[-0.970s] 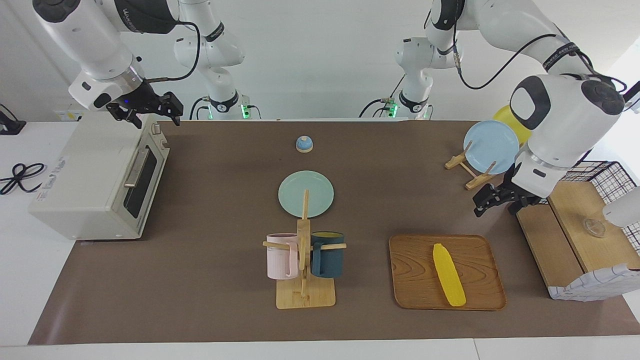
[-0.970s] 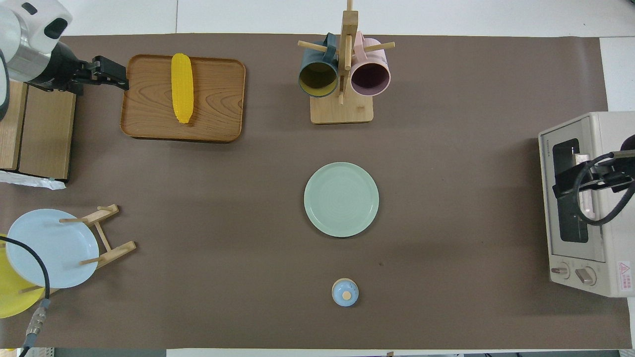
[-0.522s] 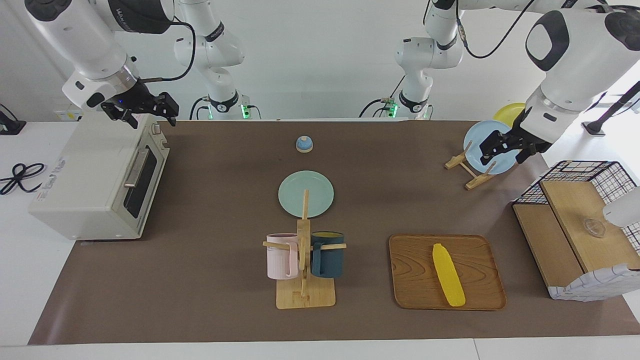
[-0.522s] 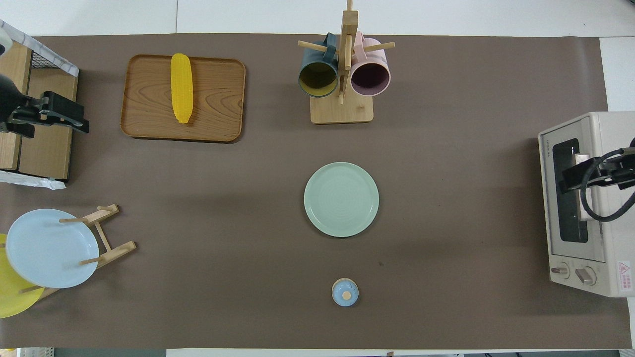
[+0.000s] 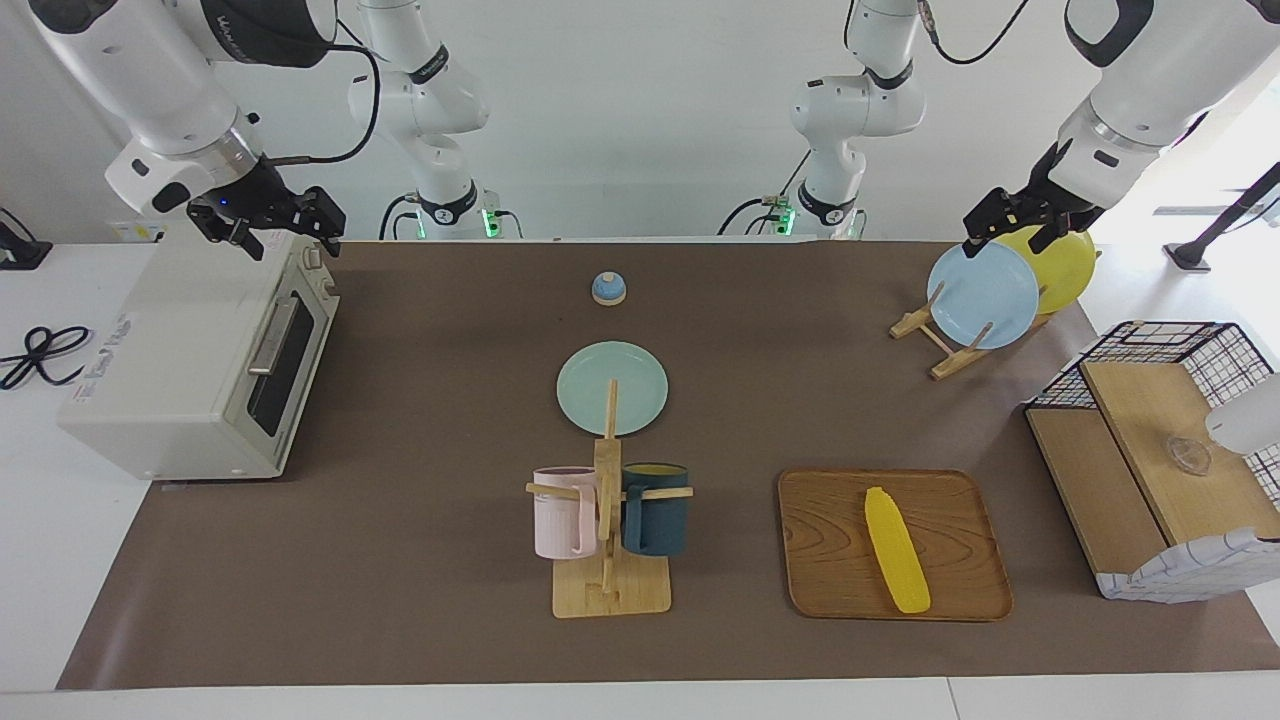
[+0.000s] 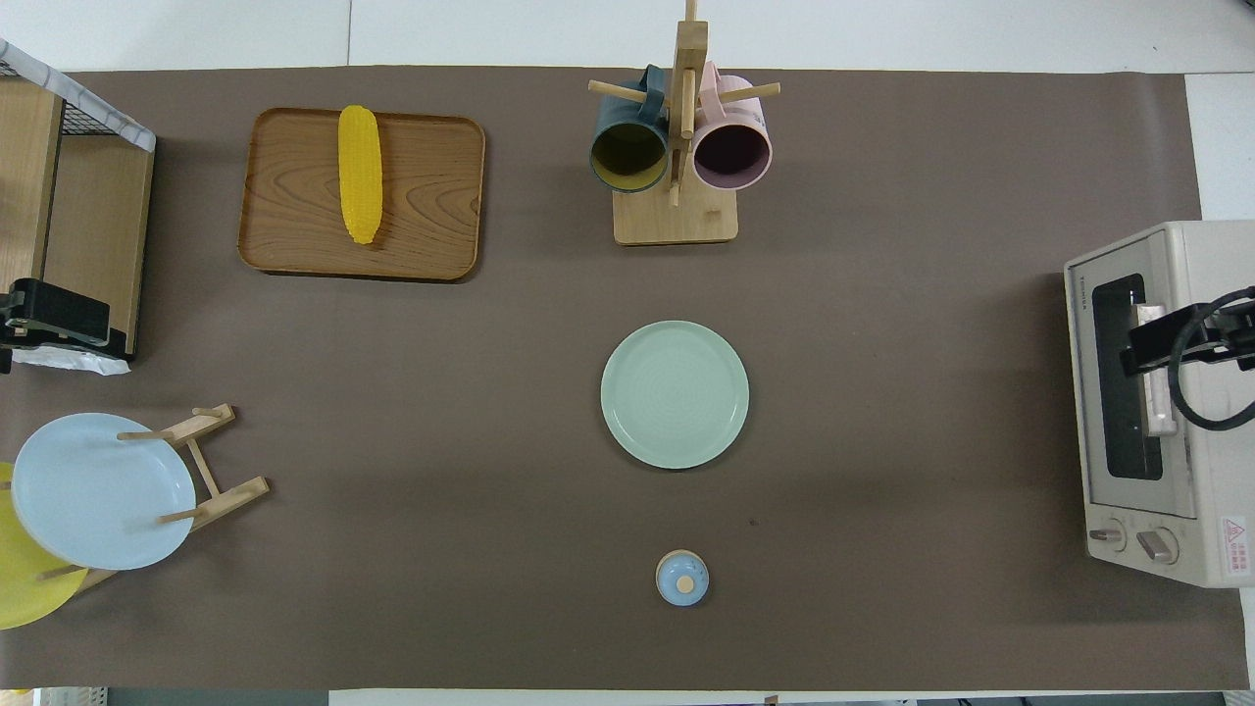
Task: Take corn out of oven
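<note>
The yellow corn [image 5: 897, 550] lies on a wooden tray [image 5: 830, 540] toward the left arm's end of the table; in the overhead view the corn [image 6: 359, 174] lies across the tray [image 6: 431, 196]. The off-white oven [image 5: 170, 350] stands at the right arm's end with its dark glass door shut; it also shows in the overhead view [image 6: 1191, 471]. My right gripper [image 5: 288, 238] is open and empty in the air over the oven's top. My left gripper [image 5: 1008, 236] is open and empty in the air over the plate rack, well away from the corn.
A wooden rack holds a light blue plate [image 5: 983, 295] and a yellow plate [image 5: 1065, 262]. A green plate [image 5: 612, 388] lies mid-table, with a small blue bell [image 5: 608, 288] nearer the robots. A mug stand [image 5: 610, 590] holds two mugs. A wire basket [image 5: 1230, 345] stands beside the tray.
My left gripper has risen from beside the tray and basket and moved over the plate rack. My right gripper has stayed almost still over the oven. The corn has not moved.
</note>
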`<state>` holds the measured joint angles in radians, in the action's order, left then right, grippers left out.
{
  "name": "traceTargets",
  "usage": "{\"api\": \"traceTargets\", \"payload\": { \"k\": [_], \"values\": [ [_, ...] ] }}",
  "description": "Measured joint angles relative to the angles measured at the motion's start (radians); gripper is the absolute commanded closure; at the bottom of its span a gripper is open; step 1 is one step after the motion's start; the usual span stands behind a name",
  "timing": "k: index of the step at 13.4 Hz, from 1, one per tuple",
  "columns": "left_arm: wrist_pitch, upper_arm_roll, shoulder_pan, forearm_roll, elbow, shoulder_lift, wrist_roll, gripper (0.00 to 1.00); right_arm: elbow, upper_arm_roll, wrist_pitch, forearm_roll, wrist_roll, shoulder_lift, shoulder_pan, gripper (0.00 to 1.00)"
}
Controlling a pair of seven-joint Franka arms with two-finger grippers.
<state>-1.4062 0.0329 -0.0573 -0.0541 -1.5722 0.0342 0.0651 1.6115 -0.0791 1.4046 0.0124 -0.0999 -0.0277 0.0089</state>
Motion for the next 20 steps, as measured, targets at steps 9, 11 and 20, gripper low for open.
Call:
{"api": "traceTargets", "payload": {
  "k": [9, 11, 20],
  "values": [
    [-0.17, -0.012, 0.0, 0.006, -0.069, -0.007, 0.01, 0.0, 0.0, 0.0, 0.0, -0.001, 0.0, 0.0, 0.001, 0.0],
    [-0.203, -0.016, 0.0, 0.03, -0.076, -0.015, 0.01, 0.0, 0.0, 0.0, 0.0, -0.001, 0.0, 0.0, 0.001, 0.0],
    [-0.144, -0.029, -0.001, 0.035, -0.034, -0.006, 0.01, 0.0, 0.0, 0.0, 0.0, -0.001, 0.0, 0.0, 0.001, 0.0]
  ]
}}
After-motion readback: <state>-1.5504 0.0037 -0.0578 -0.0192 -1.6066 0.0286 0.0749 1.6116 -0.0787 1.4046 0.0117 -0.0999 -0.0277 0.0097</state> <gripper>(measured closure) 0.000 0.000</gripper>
